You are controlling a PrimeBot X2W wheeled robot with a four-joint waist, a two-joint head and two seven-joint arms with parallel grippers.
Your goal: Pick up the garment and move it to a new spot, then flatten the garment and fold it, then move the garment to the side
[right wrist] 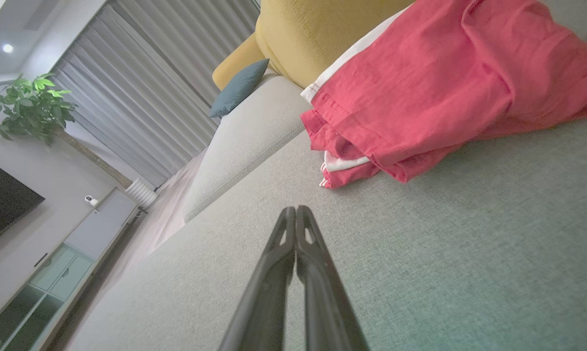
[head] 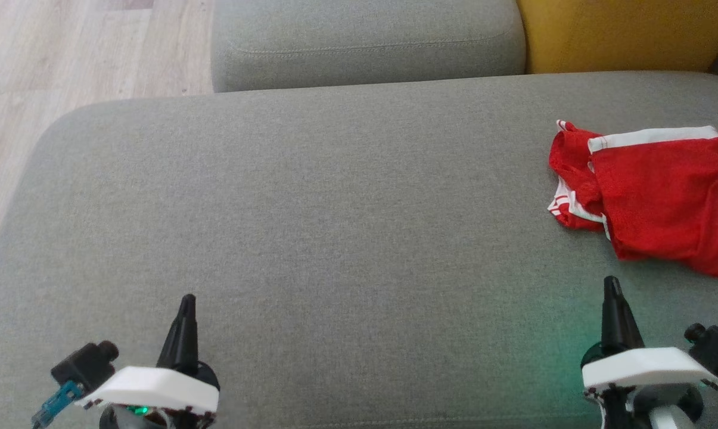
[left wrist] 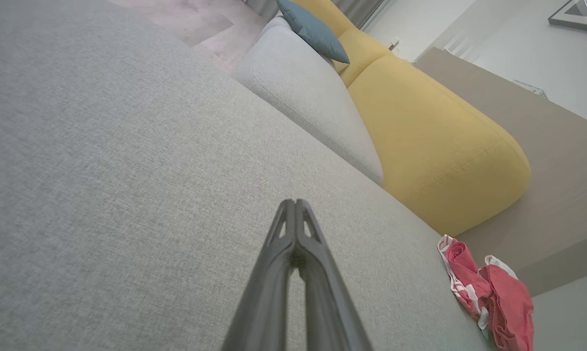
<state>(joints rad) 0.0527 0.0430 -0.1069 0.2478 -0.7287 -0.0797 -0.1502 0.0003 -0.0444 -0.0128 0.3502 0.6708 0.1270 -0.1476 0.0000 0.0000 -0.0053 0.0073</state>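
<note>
The left gripper (head: 187,305) and right gripper (head: 612,287) each have slim black tapered fingers (left wrist: 274,273) with slotted tips, a white angular shell (head: 156,387), a black camera block (head: 87,360) with a teal plug (head: 58,405), and a green light (head: 137,410).

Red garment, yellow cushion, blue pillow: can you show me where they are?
red garment (head: 662,196), head view, middle of the red cloth.
yellow cushion (left wrist: 429,141), left wrist view, its rounded top.
blue pillow (right wrist: 239,87), right wrist view, its middle.

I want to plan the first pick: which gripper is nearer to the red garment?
Right. The right gripper sits just short of the garment, not touching it. The left gripper is far to its left, across the cushion.
</note>
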